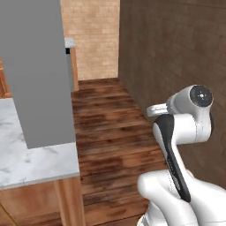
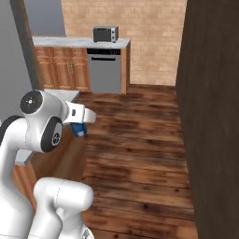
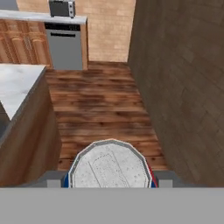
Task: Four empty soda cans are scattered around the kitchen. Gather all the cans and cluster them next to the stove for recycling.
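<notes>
The robot stands in a corridor of wooden floor (image 2: 140, 140), bounded by a dark wall (image 1: 176, 48) on one side and a marble counter (image 1: 26, 163) on the other, with a brick wall (image 2: 149, 42) at the far end. Against that far wall sit wooden cabinets (image 2: 58, 67), a steel dishwasher (image 2: 105, 72) and a dark microwave (image 2: 105, 33) on the countertop above it. The arm (image 2: 42, 126) is folded close over the base, with the hand held out level over the floor. A blue can (image 2: 79, 129) hangs under the hand in the right base view; in the hand view its silver top (image 3: 109, 166) lies directly between the finger tips, with blue and red edges at its sides. The jaws (image 3: 109, 183) are judged to be pinching this can, partly spread to its width; the contact itself is not clearly visible. The can is therefore carried in the air, clear of counter and floor. Progress, as a judgement: one can is picked up and is in transit, not yet delivered. How many of the other cans are already placed cannot be told. Remaining for this can: reach the stove, then set it upright beside it.
</notes>
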Tool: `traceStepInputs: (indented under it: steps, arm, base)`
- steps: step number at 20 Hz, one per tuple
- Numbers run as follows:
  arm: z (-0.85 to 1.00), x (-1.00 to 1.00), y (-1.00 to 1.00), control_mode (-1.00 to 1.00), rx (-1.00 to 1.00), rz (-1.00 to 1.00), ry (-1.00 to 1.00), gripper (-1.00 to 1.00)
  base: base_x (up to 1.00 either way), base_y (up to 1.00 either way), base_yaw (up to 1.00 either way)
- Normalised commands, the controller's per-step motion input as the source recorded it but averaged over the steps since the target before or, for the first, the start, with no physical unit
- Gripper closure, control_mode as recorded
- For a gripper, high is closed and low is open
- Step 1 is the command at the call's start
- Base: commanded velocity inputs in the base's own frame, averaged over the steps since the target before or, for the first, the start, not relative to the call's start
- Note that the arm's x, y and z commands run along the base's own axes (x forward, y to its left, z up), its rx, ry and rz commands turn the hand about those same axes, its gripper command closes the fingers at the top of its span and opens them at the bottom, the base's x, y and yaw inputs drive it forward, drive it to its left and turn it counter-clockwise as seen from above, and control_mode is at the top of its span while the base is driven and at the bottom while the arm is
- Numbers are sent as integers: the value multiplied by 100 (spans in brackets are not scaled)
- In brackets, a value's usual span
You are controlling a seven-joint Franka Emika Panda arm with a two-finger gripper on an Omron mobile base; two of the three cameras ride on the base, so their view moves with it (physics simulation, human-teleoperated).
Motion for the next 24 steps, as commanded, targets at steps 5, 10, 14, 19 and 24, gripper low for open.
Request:
traceStepInputs:
  steps: [5,10,14,19,24]
  arm:
    - [0,0,0,100,0,0,0,100]
    - [0,0,0,100,0,0,0,100]
    - [0,0,0,100,0,0,0,100]
    - [0,0,0,100,0,0,0,100]
    - [0,0,0,100,0,0,0,100]
  base:
    - [86,-42,13]
    - [84,-47,12]
    - [86,-42,14]
    - [87,-36,15]
    - [85,-32,16]
